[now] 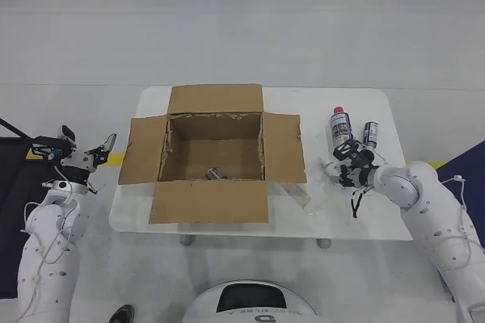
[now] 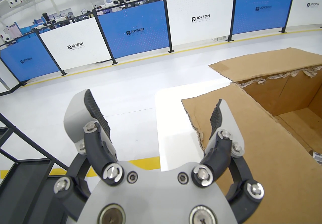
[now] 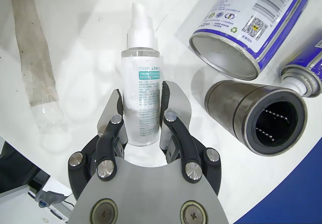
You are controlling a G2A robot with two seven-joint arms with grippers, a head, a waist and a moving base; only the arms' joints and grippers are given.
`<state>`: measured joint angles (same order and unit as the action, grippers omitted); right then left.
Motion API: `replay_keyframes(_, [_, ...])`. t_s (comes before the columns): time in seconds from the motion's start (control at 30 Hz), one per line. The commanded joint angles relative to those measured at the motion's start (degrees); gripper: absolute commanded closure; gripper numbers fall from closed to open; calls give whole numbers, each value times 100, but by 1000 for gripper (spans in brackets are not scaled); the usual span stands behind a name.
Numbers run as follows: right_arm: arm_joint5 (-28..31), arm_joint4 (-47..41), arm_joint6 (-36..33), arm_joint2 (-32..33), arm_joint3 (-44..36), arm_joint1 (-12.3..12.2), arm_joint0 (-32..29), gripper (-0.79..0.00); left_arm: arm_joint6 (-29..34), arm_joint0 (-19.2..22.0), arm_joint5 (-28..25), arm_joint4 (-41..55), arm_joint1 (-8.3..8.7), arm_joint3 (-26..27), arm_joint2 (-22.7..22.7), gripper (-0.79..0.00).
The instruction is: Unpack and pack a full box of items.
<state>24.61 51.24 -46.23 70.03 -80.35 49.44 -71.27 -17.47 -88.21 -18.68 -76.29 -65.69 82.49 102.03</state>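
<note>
An open cardboard box [image 1: 214, 149] stands in the middle of the white table [image 1: 364, 218], all flaps folded out; a small dark item [image 1: 214, 173] lies on its floor. My right gripper [image 3: 142, 95] is opening around a clear spray bottle [image 3: 142, 79] with a white nozzle, low over the table to the right of the box [image 1: 346, 164]. Beside it are a large blue-and-white spray can [image 3: 251, 16], a grey metal cylinder [image 3: 254, 119] lying on its side, and a small can [image 3: 304, 69]. My left gripper [image 2: 153, 106] is open and holds nothing, off the table's left edge [image 1: 87, 152].
A clear strip of used tape [image 1: 295, 192] lies on the table between the box and the right gripper. The large can [image 1: 340, 127] and small can [image 1: 370, 133] lie near the table's far right. A black rack [image 2: 22, 174] sits below the left gripper.
</note>
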Motion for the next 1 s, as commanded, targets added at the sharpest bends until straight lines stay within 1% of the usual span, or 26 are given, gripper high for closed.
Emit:
replay_keyframes(0.0, [6,4,28,81,-72,-18,-74,-342,0,0,0,0,0,0,0,-785])
replay_keyframes(0.03, [2,7,25,99,-95,-22,-94,-376,0,0,0,0,0,0,0,-785])
replay_keyframes(0.1, [-13,18,-16,135,-158,-30,-136,-385,0,0,0,0,0,0,0,-785])
replay_keyframes(0.27, [-70,28,-108,118,-186,-20,-120,-385,0,0,0,0,0,0,0,-785])
replay_keyframes(0.37, [-1,43,-88,124,-223,-21,-133,-391,0,0,0,0,0,0,0,-785])
replay_keyframes(0.4, [54,46,-56,149,-254,-28,-154,-431,0,0,0,0,0,0,0,-785])
replay_keyframes(0.47, [229,3,61,240,-332,-49,-230,-545,0,0,0,0,0,0,0,-785])
replay_keyframes(0.5, [436,-81,296,387,-431,-76,-327,-705,0,0,0,0,0,0,0,-785])
replay_keyframes(0.53, [563,-149,465,482,-476,-92,-399,-785,0,0,0,0,0,0,0,-785])
replay_keyframes(0.57, [796,-267,788,655,-562,-118,-517,-785,0,0,0,0,0,0,0,-785])
replay_keyframes(0.6, [1222,-470,1209,894,-634,-156,-711,-785,0,0,0,0,0,0,0,-785])
replay_keyframes(0.73, [2062,-907,2154,1458,-718,-224,-1131,-785,0,0,0,0,0,0,0,-785])
replay_keyframes(0.8, [2440,-1306,2364,1507,-665,-226,-1184,-785,0,0,0,0,0,0,0,-785])
replay_keyframes(0.83, [2828,-1662,2342,1468,-571,-232,-1174,-785,0,0,0,0,0,0,0,-785])
replay_keyframes(0.87, [2964,-1792,2309,1455,-521,-236,-1163,-785,0,0,0,0,0,0,0,-785])
replay_keyframes(0.97, [2964,-1792,2309,1455,-521,-236,-1163,-785,0,0,0,0,0,0,0,-785])
